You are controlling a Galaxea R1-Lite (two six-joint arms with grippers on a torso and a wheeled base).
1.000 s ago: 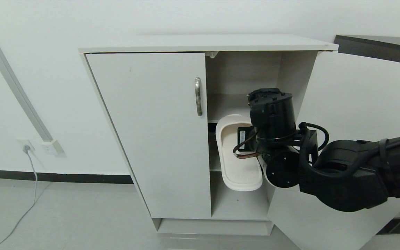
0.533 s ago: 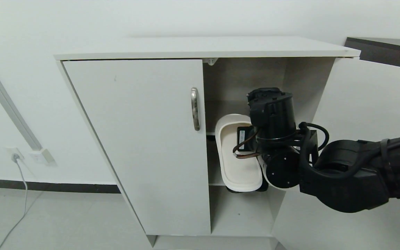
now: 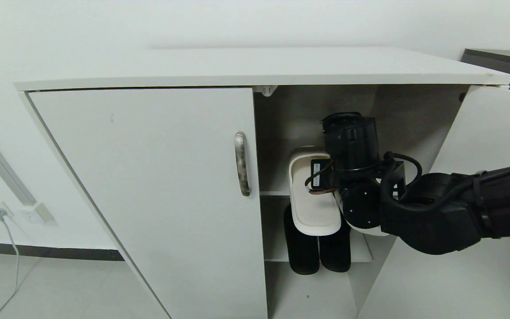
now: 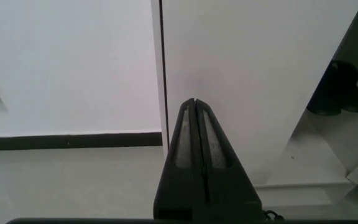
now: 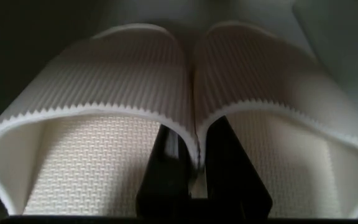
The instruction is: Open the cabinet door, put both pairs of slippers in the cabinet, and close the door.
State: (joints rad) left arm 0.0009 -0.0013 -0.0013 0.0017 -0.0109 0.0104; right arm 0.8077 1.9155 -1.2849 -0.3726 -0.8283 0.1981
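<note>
White two-door laminate cabinet (image 3: 255, 66); right door (image 3: 489, 141) swung open, left door (image 3: 148, 186) shut; pair of cream ribbed foam slippers (image 3: 314, 212) side by side at the middle shelf, toes inside, heels jutting past its front edge, directly above a pair of black slippers (image 3: 301, 252) lying on the lower shelf; right tool (image 5: 193, 134) clamped on the cream pair's adjoining inner straps; left tool (image 4: 194, 106) pressed together, holding nothing, facing the shut door.

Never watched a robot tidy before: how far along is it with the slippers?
Done: the right door stands open and the black slippers sit on a shelf inside. In hand: the right claw holds the white slippers at the shelf above. Remaining: letting go, closing the door.
</note>
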